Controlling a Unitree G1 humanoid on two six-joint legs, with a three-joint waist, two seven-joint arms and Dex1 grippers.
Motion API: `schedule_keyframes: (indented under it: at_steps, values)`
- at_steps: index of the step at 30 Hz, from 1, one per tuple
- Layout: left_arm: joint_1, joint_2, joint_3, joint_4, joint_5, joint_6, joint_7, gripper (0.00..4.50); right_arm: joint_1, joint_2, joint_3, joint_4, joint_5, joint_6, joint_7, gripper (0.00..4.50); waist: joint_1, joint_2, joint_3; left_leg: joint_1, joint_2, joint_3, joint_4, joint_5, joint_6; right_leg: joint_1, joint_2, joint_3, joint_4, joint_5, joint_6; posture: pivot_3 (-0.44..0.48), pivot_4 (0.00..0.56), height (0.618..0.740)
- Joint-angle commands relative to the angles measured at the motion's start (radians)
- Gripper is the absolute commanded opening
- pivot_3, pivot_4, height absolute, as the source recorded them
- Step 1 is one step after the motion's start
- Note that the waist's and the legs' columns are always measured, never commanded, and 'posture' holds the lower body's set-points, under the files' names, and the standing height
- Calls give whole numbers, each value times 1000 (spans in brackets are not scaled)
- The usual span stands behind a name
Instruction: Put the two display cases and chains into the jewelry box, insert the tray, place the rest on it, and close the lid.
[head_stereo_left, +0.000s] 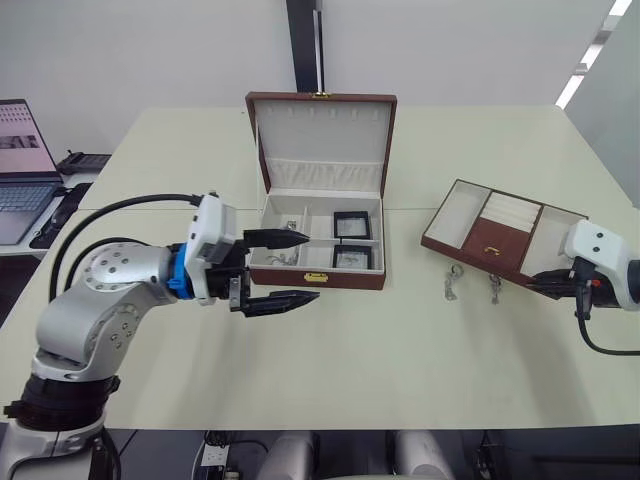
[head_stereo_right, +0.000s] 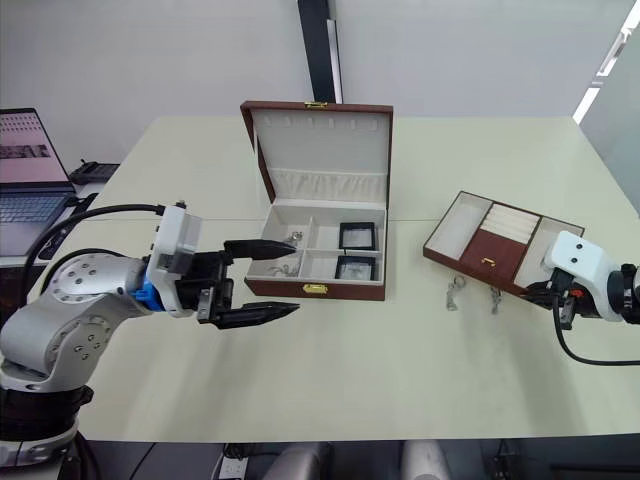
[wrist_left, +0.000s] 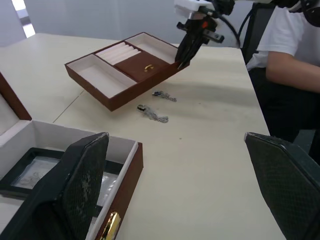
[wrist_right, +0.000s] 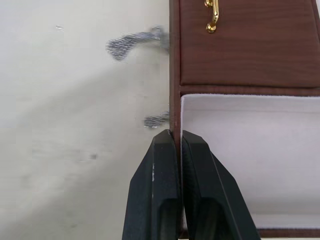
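Gripping the near wall of the tray (head_stereo_left: 503, 236) at the right of the frame, our right gripper (wrist_right: 176, 145) had its fingers closed on that rim, so the tray could be carried over. The jewelry box (head_stereo_left: 318, 272) stood at centre with the lid (head_stereo_left: 322, 140) raised, both display cases (head_stereo_left: 352, 225) and probably the chains inside. Two trinkets (head_stereo_left: 454, 283) waited before the tray. Our left gripper (head_stereo_left: 283, 270) hung wide apart, empty, before the box.

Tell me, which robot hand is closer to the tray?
The right gripper is: its fingers pinch the wall of the tray. The left gripper hovers open at the front of the jewelry box, well away.
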Motion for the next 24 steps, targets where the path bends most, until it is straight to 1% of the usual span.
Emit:
schedule_keyframes:
  at_steps: [1,4,8,15,19,24]
  values:
    - [25,31,73,16,2,-21,-7,4500,25,-51,-114,-159,75,84,29,6,0,0,0,0,0,0,0,0,0,0,0,0,0,0,0,0,150,740]
    - [54,54,108,28,5,-24,-15,4500,18,-64,-128,-250,129,150,25,6,0,0,0,0,0,-1,0,0,0,0,0,0,0,0,0,0,150,740]
    - [77,73,132,42,22,-40,-10,4500,-63,-58,-74,-326,192,208,-13,6,1,0,0,0,0,-1,0,0,0,0,0,-1,0,0,0,0,150,740]
    - [104,101,171,53,40,-39,-7,4500,-279,-20,107,-338,245,246,-47,6,0,0,1,-1,1,-1,0,0,0,-1,0,-1,-1,0,0,0,150,740]
    - [118,120,195,65,50,-42,-9,4500,-426,46,246,-308,226,278,-80,6,-1,-1,1,-2,1,-1,0,0,0,-2,0,-1,-1,0,0,0,150,740]
    - [121,141,212,80,54,-41,-12,4500,-554,117,381,-258,188,294,-91,6,-1,-1,1,-5,1,-1,0,0,0,-6,-1,-1,0,0,0,0,150,740]
